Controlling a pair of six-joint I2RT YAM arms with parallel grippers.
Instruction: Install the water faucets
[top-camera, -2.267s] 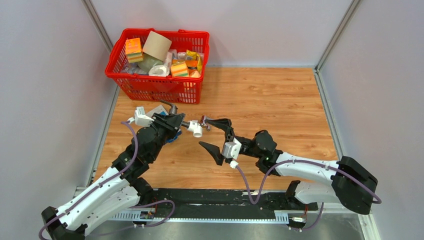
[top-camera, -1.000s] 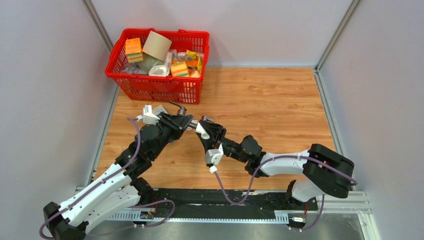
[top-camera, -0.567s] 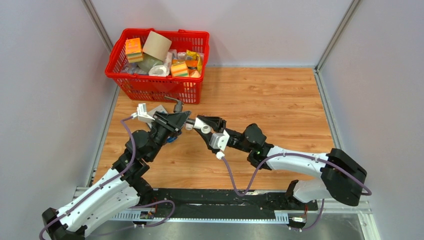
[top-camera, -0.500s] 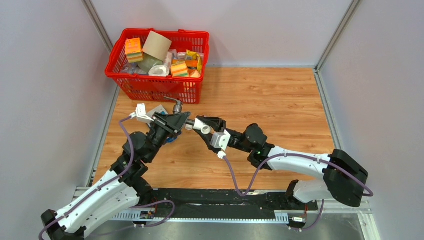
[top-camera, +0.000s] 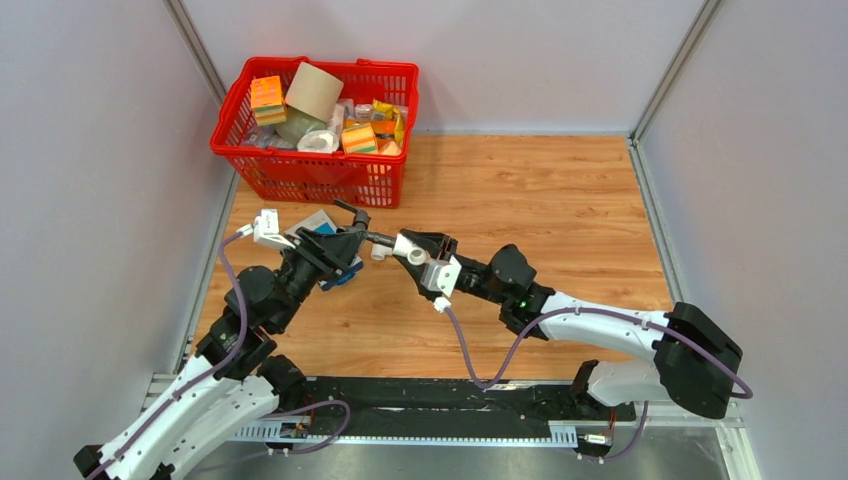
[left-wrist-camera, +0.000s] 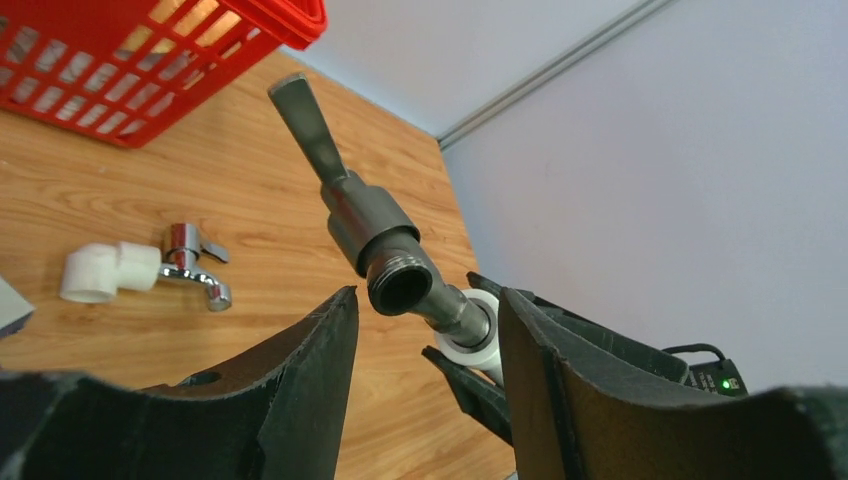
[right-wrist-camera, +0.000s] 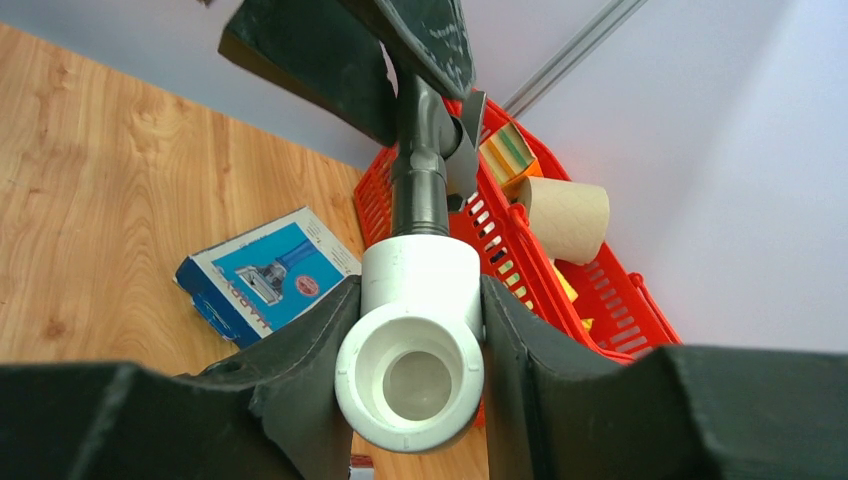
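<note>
Rising, the left gripper (left-wrist-camera: 425, 296) has let go, its jaws apart either side of the dark grey faucet (left-wrist-camera: 370, 225). Held above the worktop (top-camera: 520, 200), that faucet's white elbow fitting (right-wrist-camera: 410, 370) is clamped in the right gripper (right-wrist-camera: 418, 286). The chrome faucet (left-wrist-camera: 190, 262) lies on the wood.

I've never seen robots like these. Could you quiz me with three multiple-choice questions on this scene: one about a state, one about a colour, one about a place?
1. How does the left tool stand at the dark tap?
A clamped on it; B open, fingers either side of it; C shut flat above it.
2. What colour is the elbow piece in the right tool?
A white; B red; C blue.
3. Where is the shiny tap?
A in the left tool; B in the right tool; C on the wooden table.

Answers: 1 B, its fingers stand apart with the tap between them. 2 A, white plastic shows between the fingers. 3 C, it lies loose on the wood.
</note>
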